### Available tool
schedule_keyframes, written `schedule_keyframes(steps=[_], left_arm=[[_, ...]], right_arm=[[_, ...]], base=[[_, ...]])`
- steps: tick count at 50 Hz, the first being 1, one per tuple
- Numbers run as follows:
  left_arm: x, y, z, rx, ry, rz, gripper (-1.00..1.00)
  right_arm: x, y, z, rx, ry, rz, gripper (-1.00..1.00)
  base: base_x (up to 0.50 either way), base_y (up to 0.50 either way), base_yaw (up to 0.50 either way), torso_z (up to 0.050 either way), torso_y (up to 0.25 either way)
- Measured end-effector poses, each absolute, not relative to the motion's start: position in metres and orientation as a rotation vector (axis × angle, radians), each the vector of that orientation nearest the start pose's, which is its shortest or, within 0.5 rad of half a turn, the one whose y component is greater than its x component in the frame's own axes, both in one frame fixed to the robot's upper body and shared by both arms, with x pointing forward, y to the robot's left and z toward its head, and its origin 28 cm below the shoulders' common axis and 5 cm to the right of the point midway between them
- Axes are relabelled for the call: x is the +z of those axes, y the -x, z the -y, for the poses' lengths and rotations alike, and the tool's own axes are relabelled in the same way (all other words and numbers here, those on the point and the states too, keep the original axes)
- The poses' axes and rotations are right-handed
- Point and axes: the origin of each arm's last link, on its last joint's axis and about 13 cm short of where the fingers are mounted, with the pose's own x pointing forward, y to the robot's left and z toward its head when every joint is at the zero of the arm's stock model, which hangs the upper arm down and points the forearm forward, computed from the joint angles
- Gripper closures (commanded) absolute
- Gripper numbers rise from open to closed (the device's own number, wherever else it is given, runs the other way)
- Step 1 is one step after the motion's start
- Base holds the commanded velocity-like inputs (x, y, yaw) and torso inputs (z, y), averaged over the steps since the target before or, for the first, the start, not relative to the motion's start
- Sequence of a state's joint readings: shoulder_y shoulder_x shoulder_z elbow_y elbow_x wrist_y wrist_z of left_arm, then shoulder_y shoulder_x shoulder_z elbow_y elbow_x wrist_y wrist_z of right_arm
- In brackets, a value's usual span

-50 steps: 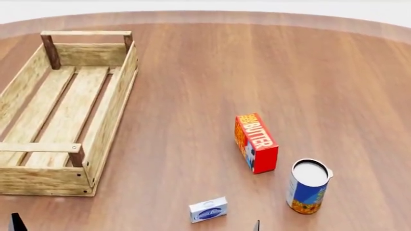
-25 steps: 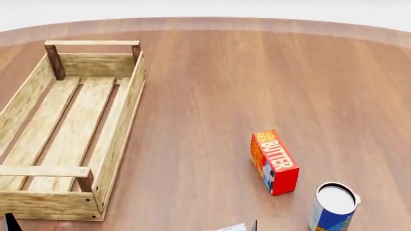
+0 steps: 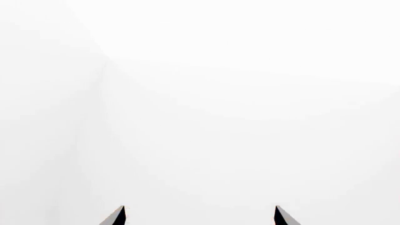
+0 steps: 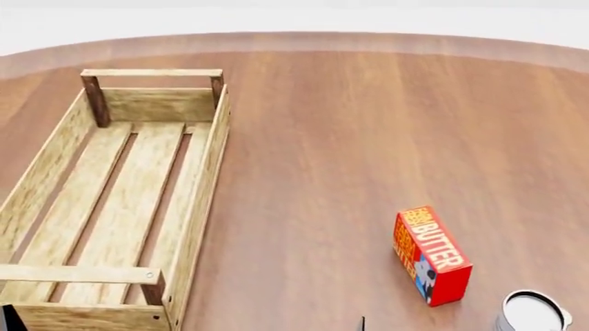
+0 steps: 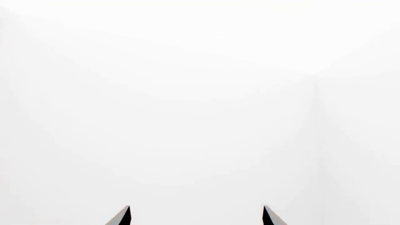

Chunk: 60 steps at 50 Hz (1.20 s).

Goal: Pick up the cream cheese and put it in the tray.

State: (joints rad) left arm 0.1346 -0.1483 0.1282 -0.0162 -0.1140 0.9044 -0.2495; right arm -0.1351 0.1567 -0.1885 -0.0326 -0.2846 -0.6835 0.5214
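Change since before: my head view has tilted up; the tray, the butter and the can have all slid lower in the picture, and the cream cheese, seen at the bottom edge a moment ago, has dropped out of view.

Left wrist view: only blank white ahead, with two dark fingertips point(image 3: 116, 216) at the picture edge. They stand well apart, so my left gripper point(image 3: 198, 218) is wide open and holds nothing.

Head view: the tray point(image 4: 204, 186) lies on the table point(image 4: 368, 124) at my left, with nothing in it. The butter point(image 4: 432, 256) stands well apart from it at my right, and the can point(image 4: 532, 316) is near the butter, half cut by the picture edge. Thin dark slivers at the bottom edge may be my grippers; I cannot tell more.

Right wrist view: again blank white, two dark fingertips point(image 5: 122, 216) spread apart. My right gripper point(image 5: 195, 218) is open and empty.

Cream cheese: not visible now; I judge it sits just below the head view, in front of the butter.

Step in hand: the very start, nothing grasped yet.

Next move: I should look down again to find the box, then lower one open gripper over it.
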Motion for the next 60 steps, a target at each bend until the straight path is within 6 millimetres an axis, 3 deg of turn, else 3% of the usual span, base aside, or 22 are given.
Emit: schedule_keyframes(steps=[60], left_arm=[[0.0443,-0.1715,-0.2155,0.121,0.123,0.732,-1.00]], right_arm=[[0.0347,-0.1711,0.0826,-0.174,0.212,0.670,-1.00]], base=[[0.11,0.19,0.00,0.000,0.000]])
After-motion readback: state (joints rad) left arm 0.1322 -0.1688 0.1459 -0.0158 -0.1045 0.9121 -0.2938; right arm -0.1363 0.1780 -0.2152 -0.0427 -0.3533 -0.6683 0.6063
